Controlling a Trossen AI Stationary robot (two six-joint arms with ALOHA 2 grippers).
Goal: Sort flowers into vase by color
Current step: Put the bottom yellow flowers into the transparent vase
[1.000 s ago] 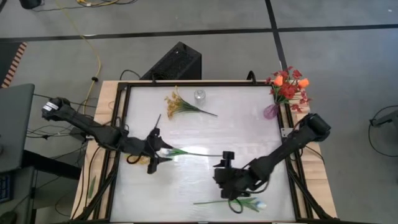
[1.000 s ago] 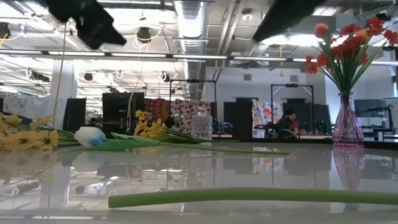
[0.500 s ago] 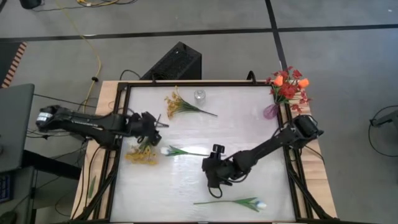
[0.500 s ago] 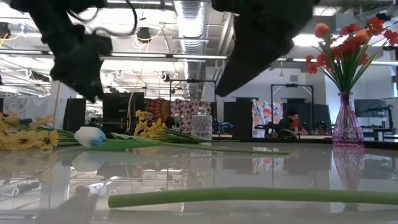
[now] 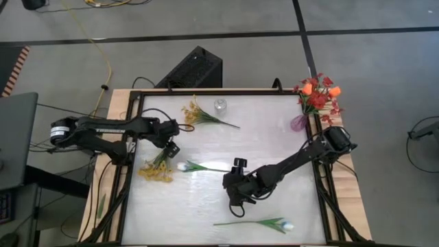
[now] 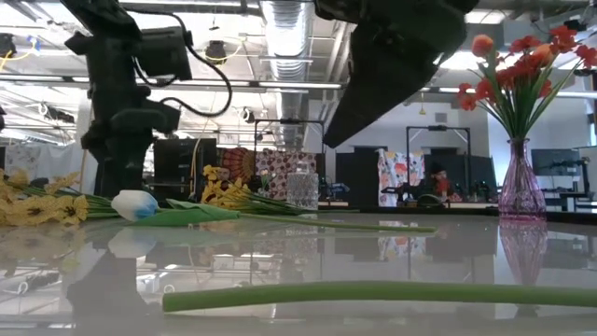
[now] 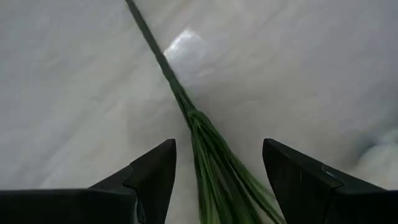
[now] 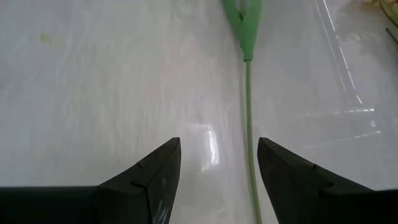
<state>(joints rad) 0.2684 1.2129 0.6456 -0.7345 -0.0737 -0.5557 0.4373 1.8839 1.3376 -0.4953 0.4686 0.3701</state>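
My left gripper is open, low over the stem end of a yellow spray that lies flat at the table's left. In the left wrist view its fingers stand on either side of the green stem bundle, apart from it. My right gripper is open above the bare stem end of a white tulip lying mid-table; that stem runs between the fingers untouched. A second white tulip lies near the near edge, and another yellow spray by the far edge.
A purple vase with red and orange flowers stands at the far right corner. A small clear glass vase stands at the far edge. A raised frame runs around the white tabletop. The near tulip's stem crosses the low view.
My left gripper swung from beside the yellow spray toward the far edge, then came down over the spray's stem end. My right gripper left the near white tulip and moved toward the table's left and far side, stopping over the middle tulip's stem end. The flowers stayed where they lay.
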